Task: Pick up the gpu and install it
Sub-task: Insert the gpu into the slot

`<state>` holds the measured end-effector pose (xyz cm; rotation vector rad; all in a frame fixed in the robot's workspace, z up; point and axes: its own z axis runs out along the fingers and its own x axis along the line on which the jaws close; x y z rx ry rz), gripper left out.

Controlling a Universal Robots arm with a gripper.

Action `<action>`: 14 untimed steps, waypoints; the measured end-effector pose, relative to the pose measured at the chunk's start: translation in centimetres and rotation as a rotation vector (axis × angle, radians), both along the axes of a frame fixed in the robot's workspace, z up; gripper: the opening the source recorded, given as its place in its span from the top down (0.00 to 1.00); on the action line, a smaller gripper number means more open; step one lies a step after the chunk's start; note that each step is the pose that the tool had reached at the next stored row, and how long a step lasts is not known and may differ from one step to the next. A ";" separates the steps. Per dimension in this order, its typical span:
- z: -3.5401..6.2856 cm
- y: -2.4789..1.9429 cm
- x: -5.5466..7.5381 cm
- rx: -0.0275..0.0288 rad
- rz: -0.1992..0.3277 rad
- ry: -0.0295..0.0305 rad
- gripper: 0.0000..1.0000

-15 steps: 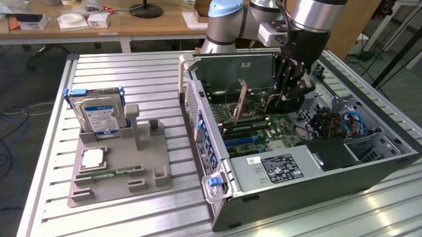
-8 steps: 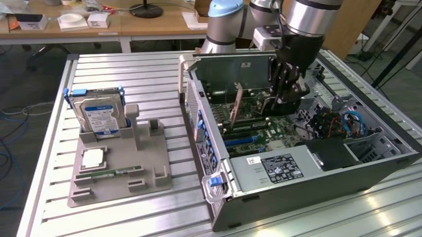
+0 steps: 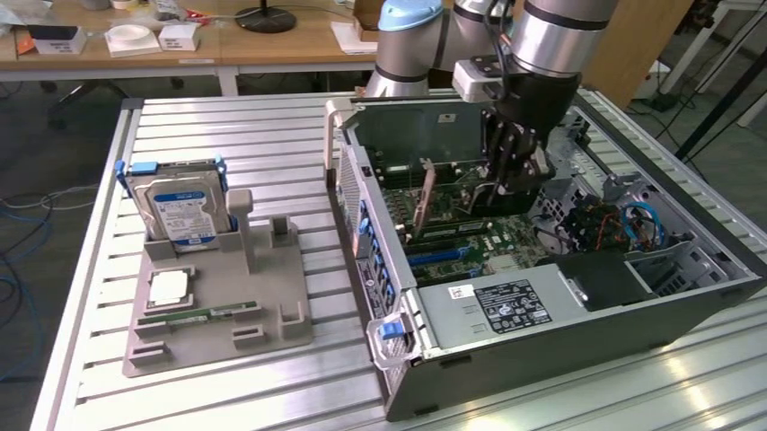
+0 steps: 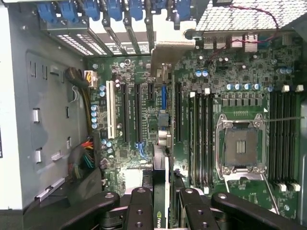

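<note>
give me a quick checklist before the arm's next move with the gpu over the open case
1. gpu held in the gripper: ok, the card sits edge-on between the fingers.
2. gripper inside the open computer case, above the motherboard: ok.
3. card running the same way as the expansion slots: ok in the wrist view.
4. card seated in a slot: cannot tell, its lower edge is hidden.
5. end bracket lined up with the rear slot opening: cannot tell.
6. hard drive and memory stick on the grey holder outside the case, out of the way: ok.
</note>
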<state>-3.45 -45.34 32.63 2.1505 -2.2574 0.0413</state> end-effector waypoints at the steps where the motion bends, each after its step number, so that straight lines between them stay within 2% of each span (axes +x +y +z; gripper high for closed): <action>1: -0.08 0.00 0.0 -0.0001 0.008 0.0000 0.74; 14: -1.55 0.00 -0.9 -0.0005 0.019 -0.0022 0.74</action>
